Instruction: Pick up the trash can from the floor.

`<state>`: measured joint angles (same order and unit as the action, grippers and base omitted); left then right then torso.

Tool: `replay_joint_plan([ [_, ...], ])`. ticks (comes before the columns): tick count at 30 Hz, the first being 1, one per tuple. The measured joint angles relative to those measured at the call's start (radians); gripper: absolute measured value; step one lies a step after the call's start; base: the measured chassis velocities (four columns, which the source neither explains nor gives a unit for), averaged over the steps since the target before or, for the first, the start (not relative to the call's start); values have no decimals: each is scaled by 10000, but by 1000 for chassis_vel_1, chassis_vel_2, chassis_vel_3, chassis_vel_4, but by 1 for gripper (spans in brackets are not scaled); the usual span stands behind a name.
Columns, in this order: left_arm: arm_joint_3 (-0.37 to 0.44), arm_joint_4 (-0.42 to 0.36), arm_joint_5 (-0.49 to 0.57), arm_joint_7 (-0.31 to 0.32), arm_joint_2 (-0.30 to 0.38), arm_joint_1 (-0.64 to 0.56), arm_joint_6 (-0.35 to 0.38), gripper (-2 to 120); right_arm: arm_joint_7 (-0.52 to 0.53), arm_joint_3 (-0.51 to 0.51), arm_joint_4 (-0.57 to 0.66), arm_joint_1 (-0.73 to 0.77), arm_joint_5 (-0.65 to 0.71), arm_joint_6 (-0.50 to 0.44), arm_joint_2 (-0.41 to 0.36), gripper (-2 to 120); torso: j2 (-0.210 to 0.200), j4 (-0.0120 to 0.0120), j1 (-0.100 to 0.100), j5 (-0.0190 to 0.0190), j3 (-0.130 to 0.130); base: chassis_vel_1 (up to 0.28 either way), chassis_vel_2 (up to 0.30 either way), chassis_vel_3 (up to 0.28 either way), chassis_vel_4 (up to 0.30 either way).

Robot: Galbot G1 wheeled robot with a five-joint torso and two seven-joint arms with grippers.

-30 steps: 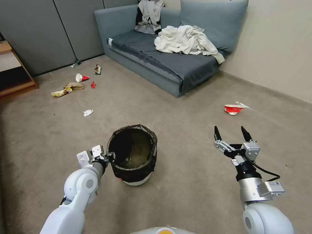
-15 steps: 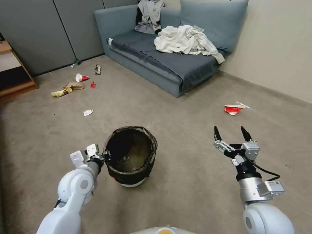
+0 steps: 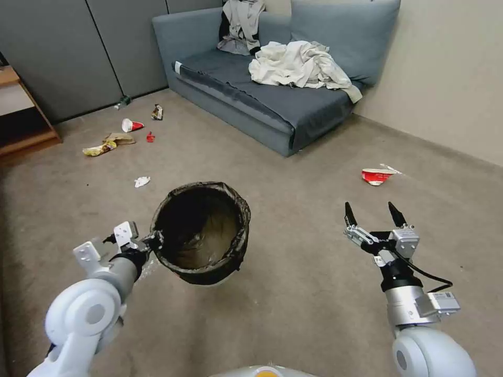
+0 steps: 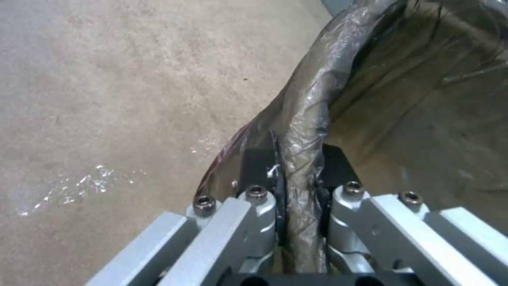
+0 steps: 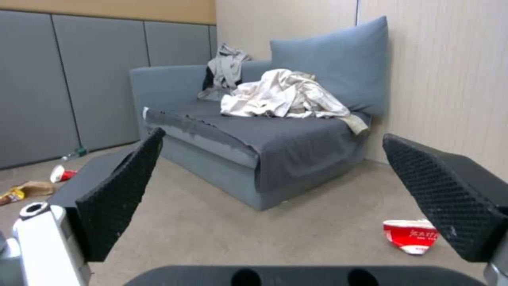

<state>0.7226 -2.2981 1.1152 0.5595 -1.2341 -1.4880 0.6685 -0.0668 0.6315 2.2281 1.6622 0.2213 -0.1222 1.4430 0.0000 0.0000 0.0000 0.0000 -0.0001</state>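
The trash can [image 3: 201, 233], a small round bin lined with a dark bag, hangs tilted above the floor [image 3: 293, 293], its mouth turned toward me. My left gripper [image 3: 152, 242] is shut on its near-left rim; the left wrist view shows the bag-covered rim [image 4: 304, 131] pinched between the two fingers, with my left gripper [image 4: 297, 167] closed around it. My right gripper [image 3: 374, 215] hovers open over the carpet to the right, apart from the can. In the right wrist view my right gripper [image 5: 275, 186] stands wide open with nothing between its pads.
A crushed red-and-white cup [image 3: 376, 176] lies on the carpet right of centre, also seen as the cup [image 5: 412, 236]. Scattered litter [image 3: 120, 137] lies far left. A grey sofa [image 3: 272, 99] with clothes stands at the back, a wooden shelf [image 3: 21, 120] at far left.
My left arm has lifted the trash can off the floor and drawn it up and left, tilting it toward me. The right arm has not moved.
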Motion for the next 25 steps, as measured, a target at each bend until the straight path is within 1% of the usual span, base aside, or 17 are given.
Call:
replay_joint_plan([
  [9, 45, -266, 51, 4, 32, -170, 0, 6, -6, 29, 224, 194, -164, 0, 64, 100, 0, 0, 0, 0, 0, 0, 0, 0, 0],
  [25, 29, -375, 69, -27, 34, -197, -14, 6, 175, 76, 404, 271, -196, 305, -25, 100, 0, 0, 0, 0, 0, 0, 0, 0, 0],
])
